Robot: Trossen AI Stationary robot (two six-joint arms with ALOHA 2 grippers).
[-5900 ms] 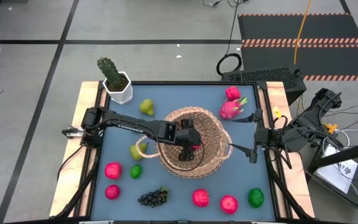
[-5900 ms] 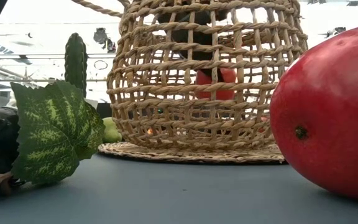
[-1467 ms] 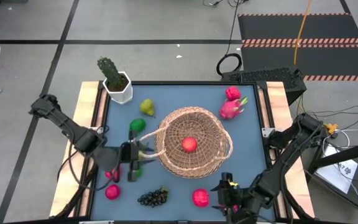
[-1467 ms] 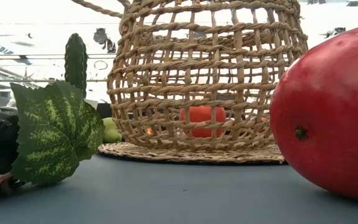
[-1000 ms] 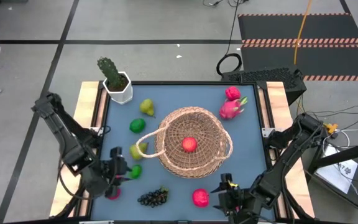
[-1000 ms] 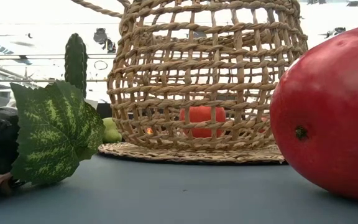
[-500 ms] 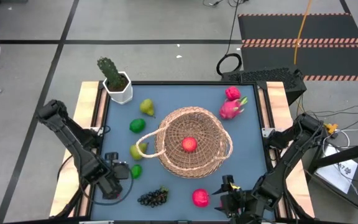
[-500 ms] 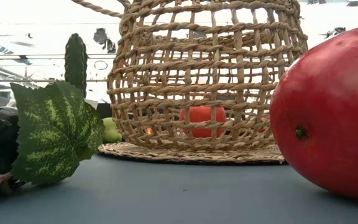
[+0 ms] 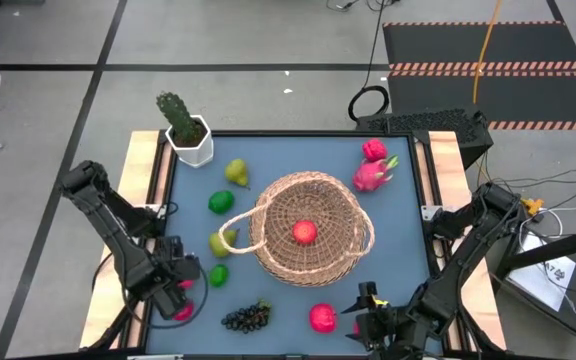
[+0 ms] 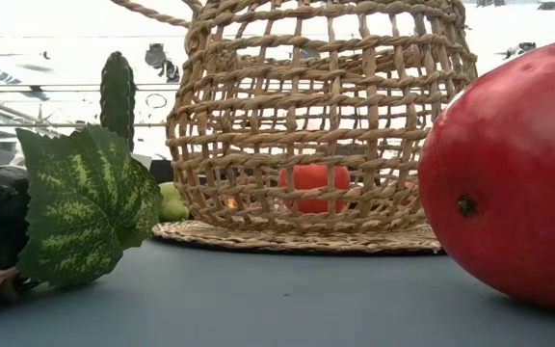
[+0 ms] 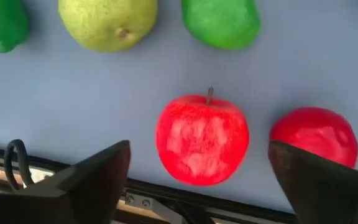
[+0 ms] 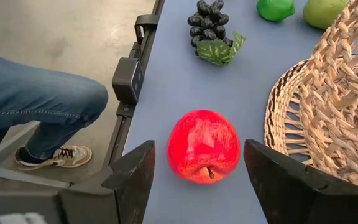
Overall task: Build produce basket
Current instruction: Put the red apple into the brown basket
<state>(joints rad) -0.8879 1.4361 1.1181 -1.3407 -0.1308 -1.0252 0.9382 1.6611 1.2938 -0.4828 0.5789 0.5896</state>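
The woven basket stands mid-table with one red apple inside it, seen through the weave. My left gripper points down, open, over a red apple near the table's left edge. Its fingers stand on either side of the apple, clear of it. A second red fruit lies beside it. My right gripper is open at the near edge, facing another red apple that lies on the table ahead between its fingers, untouched.
A pear, limes and a grape bunch lie left of the basket. Pink dragon fruit lies far right. A potted cactus stands at the far left corner. A person's leg shows beyond the near edge.
My left gripper has moved across to the red apples at the table's near left and tipped until it points down. The fruit and the basket lie as before.
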